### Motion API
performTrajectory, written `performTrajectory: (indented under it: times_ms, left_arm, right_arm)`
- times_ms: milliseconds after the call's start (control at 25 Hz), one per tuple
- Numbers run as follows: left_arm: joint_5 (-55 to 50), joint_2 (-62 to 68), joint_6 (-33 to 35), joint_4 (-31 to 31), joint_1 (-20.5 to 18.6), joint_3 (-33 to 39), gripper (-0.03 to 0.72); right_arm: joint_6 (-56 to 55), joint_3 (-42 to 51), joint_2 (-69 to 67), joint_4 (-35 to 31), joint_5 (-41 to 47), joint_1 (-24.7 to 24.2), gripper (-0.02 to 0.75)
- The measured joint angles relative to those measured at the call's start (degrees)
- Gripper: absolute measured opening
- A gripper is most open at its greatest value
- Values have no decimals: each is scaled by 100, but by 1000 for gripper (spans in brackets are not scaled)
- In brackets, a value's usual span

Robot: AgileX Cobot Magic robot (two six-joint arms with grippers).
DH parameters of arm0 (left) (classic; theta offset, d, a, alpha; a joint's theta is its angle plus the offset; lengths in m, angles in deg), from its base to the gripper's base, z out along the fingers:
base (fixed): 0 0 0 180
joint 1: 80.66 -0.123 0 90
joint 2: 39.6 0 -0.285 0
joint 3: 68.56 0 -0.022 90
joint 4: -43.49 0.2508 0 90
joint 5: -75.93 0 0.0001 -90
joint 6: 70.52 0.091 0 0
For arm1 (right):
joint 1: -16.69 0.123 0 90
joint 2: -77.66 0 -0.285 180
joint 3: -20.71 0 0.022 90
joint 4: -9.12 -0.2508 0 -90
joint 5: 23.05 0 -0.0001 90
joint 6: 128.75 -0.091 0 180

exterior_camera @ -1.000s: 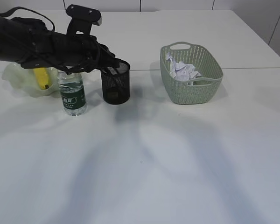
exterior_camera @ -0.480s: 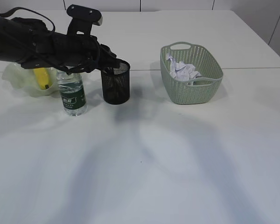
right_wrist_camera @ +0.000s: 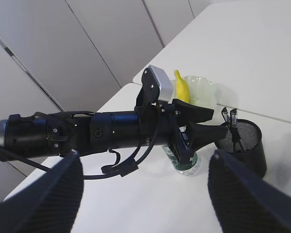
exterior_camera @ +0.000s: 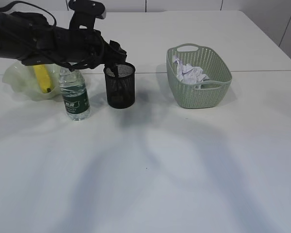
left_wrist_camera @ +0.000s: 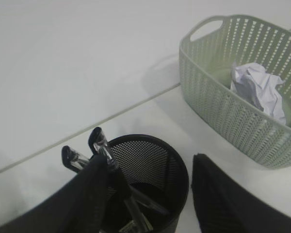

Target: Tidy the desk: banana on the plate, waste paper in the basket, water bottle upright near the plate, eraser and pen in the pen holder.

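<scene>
While my left gripper (left_wrist_camera: 148, 194) hangs right over the pen holder (exterior_camera: 120, 85), its two dark fingers (left_wrist_camera: 89, 194) stand spread wide to either side of the cup's mouth and grip nothing. The risk I see is in pulling away: the pens (left_wrist_camera: 103, 145) lean against the rim right beside my left-hand finger, and if I swing sideways instead of lifting clear I could catch them, or knock the light mesh cup over. The water bottle (exterior_camera: 75, 94) stands upright just beside my arm too, so a low sweep could topple it.

My right gripper (right_wrist_camera: 143, 189) is well apart from all this, high above the desk (exterior_camera: 150, 174); its fingers are wide open and hold nothing.

In the pen holder I see two pens with clear barrels and dark caps sticking up past the rim; whether the eraser is inside I cannot tell. The sage-green basket (exterior_camera: 203, 92) holds the waste paper (exterior_camera: 189, 74). The pale-green plate (exterior_camera: 17, 82) holds the banana (exterior_camera: 41, 79), with the bottle close in front of it.
</scene>
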Motion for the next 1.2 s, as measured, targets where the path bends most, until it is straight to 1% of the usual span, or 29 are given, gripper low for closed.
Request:
performTrajectory:
  times_ms: [200, 520, 600, 680, 840, 920, 1000, 1080, 1120, 1200]
  left_arm:
    - [-37, -251, 0, 188, 0, 0, 408]
    - [-161, -551, -10, 238, 51, 0, 407]
    - [-478, -741, -10, 248, 125, 0, 404]
    - [-1032, -987, -10, 248, 242, 0, 398]
    - [-2266, -1555, 23, 157, 450, 0, 368]
    - [-2650, -1822, 245, -144, 535, 0, 347]
    - [-2840, -1990, 554, -646, 574, 0, 333]
    - [-3093, -2055, 1008, -1323, 582, 0, 322]
    - [-3238, -2055, 1235, -1748, 582, 0, 319]
    - [-3680, -2055, 1902, -2673, 582, 0, 315]
  right_arm:
    - [0, 0, 0, 0, 0, 0, 592]
    - [0, 0, 0, 9, 0, 0, 592]
    - [0, 0, 0, 9, 0, 0, 592]
    - [-25, 0, 0, 33, 0, 0, 592]
    - [-326, 0, 0, 375, 0, 0, 592]
    - [-445, 0, 0, 535, 0, 0, 592]
    - [-500, 0, 0, 598, 0, 0, 592]
    - [-520, 0, 0, 622, 11, 0, 592]
    - [-531, 0, 0, 634, 52, 0, 592]
    - [-611, 0, 0, 657, 158, 0, 592]
